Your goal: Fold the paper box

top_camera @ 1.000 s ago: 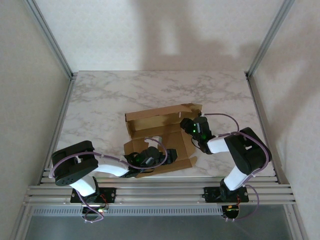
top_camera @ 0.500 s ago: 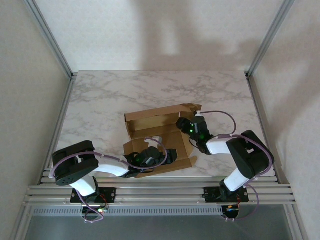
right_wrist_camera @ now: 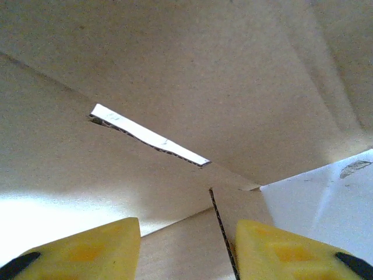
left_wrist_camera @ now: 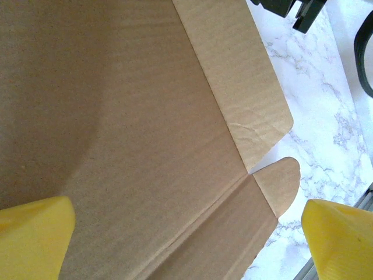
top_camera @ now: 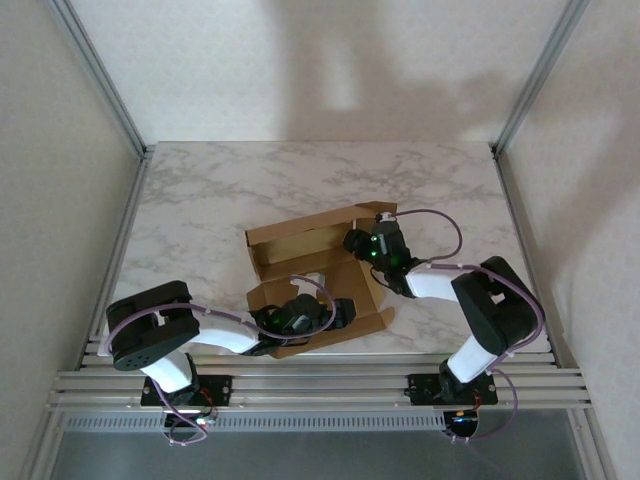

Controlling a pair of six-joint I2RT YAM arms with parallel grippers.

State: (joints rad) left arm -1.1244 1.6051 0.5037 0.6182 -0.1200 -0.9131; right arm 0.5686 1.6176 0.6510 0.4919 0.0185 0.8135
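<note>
Since a second ago, the right gripper (top_camera: 360, 241) has slid leftward along the far right corner of the paper box (top_camera: 300, 240), and the box's far wall now stands a little straighter at that end; the left arm has not shifted.

Beneath the box lies the marble table (top_camera: 200, 200), whose near edge runs just past the box's near flap. The box itself is a partly folded piece of brown cardboard: its far wall is raised, its base lies flat, and its near flaps are spread out low.

At the box's far right corner, the right arm (top_camera: 480, 310) reaches in from the box's right side. In the right wrist view, the right gripper (right_wrist_camera: 186, 256) has its yellow fingers (right_wrist_camera: 87, 248) partly apart, and a thin cardboard edge stands between them, close to the right-hand finger, not pinched. Just beyond them, a narrow slot (right_wrist_camera: 148, 135) is cut along a crease of the box.

Over the box's near edge, the left arm (top_camera: 220, 332) lies low, with the left gripper (top_camera: 345, 312) above the near right part of the box. In the left wrist view, that gripper (left_wrist_camera: 186, 245) is spread wide with nothing between its fingers, above a flat panel. A rounded tab (left_wrist_camera: 278, 184) juts from that panel's corner.
</note>
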